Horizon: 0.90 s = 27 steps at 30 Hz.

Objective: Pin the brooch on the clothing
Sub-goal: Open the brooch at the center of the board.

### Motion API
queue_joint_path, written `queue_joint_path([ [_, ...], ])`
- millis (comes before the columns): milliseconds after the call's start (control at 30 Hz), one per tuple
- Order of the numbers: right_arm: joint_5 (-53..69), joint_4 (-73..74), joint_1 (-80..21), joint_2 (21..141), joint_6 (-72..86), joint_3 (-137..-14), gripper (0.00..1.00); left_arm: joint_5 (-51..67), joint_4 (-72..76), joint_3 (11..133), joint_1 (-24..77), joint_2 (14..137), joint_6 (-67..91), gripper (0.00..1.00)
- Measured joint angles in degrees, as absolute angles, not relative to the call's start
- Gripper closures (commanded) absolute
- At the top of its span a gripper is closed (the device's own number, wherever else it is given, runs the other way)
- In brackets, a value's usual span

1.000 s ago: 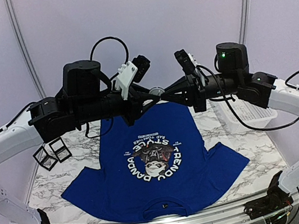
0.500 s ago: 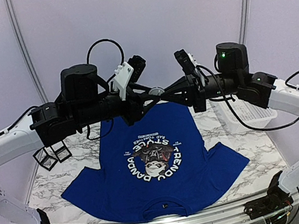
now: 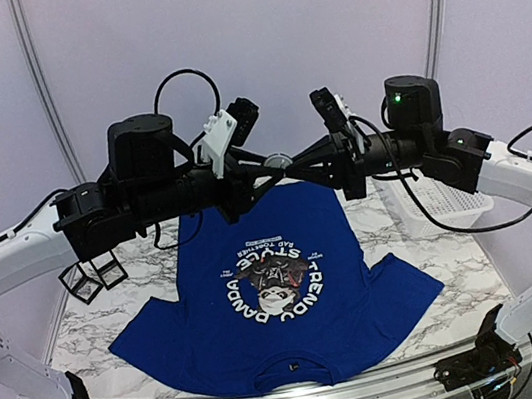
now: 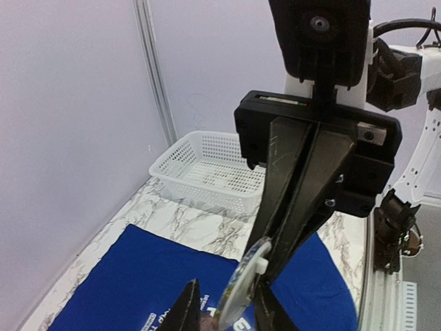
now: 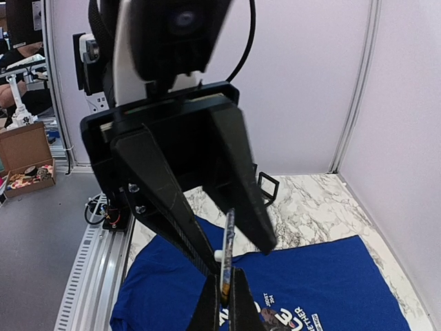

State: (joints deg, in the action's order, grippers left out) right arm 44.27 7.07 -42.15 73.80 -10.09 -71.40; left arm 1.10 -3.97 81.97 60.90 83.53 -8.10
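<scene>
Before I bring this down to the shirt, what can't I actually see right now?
Brooch pin and clasp: too small in the top view; right wrist sees it edge-on; left wrist's bottom edge cuts it off.
Left gripper contact with the brooch: left wrist, fingertips cut off by the bottom edge.
T-shirt far hem: top view, behind the left gripper and right gripper.

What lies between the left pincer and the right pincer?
A small round brooch, seen in the top view. The wrist views show the right pincer shut on its edge and the left pincer open around it.
</scene>
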Motion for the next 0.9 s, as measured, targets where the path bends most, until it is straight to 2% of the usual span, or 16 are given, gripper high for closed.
queue_joint_path([
  [100, 44.1, 6.9, -42.2, 73.8, -10.1, -71.3, 1.0, 2.1, -3.6, 81.8, 61.1, 83.5, -8.2, 0.89],
  [267, 43.5, 6.9, -42.2, 73.8, -10.1, -71.3, 1.0, 4.1, -3.3, 81.6, 61.1, 83.5, -7.9, 0.91],
  [367, 43.4, 6.9, -42.2, 73.8, -10.1, -71.3, 1.0, 4.3, -3.2, 81.4, 61.1, 83.5, -7.9, 0.89],
  [500, 43.5, 6.9, -42.2, 73.8, -10.1, -71.0, 1.0, 3.7, -2.0, 80.4, 61.1, 83.1, -7.7, 0.7],
  [567, 43.5, 6.9, -42.2, 73.8, -10.1, -70.8, 1.0, 3.4, -1.4, 79.8, 61.1, 82.8, -7.8, 0.52],
  [733, 43.4, 6.2, -42.0, 73.8, -9.7, -70.1, 1.0, 3.8, -0.8, 78.7, 61.0, 81.7, -8.8, 0.25],
  [800, 43.4, 5.6, -41.8, 73.8, -9.4, -69.7, 1.0, 4.5, -0.6, 77.6, 61.0, 80.7, -9.6, 0.2],
  [900, 42.4, 5.1, -41.6, 73.8, -9.4, -69.4, 1.0, 6.0, -1.4, 76.6, 60.9, 79.4, -10.9, 0.18],
])
